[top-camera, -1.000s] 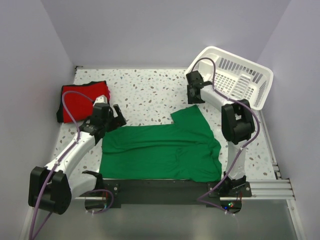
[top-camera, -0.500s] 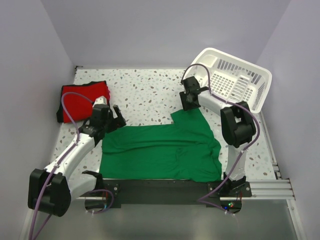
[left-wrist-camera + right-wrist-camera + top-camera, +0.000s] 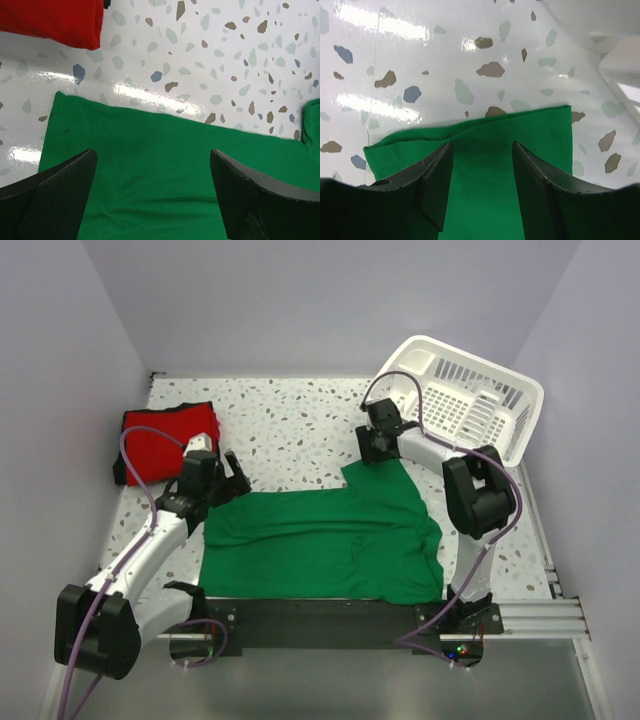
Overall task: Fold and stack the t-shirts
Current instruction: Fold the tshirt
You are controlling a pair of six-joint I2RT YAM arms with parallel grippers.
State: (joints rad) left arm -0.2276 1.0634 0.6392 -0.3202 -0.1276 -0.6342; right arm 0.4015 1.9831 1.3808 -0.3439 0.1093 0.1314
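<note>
Right hand (image 3: 371, 450) shifted over green t-shirt (image 3: 320, 540) sleeve.

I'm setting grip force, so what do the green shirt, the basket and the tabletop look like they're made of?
Green shirt: soft knit fabric, probably cotton, matte; it wrinkles and shows a stitched hem.
Basket: white moulded plastic, slightly glossy, slatted walls.
Tabletop: hard, glossy speckled surface, terrazzo-look; light glare shows, actual material unclear.
</note>
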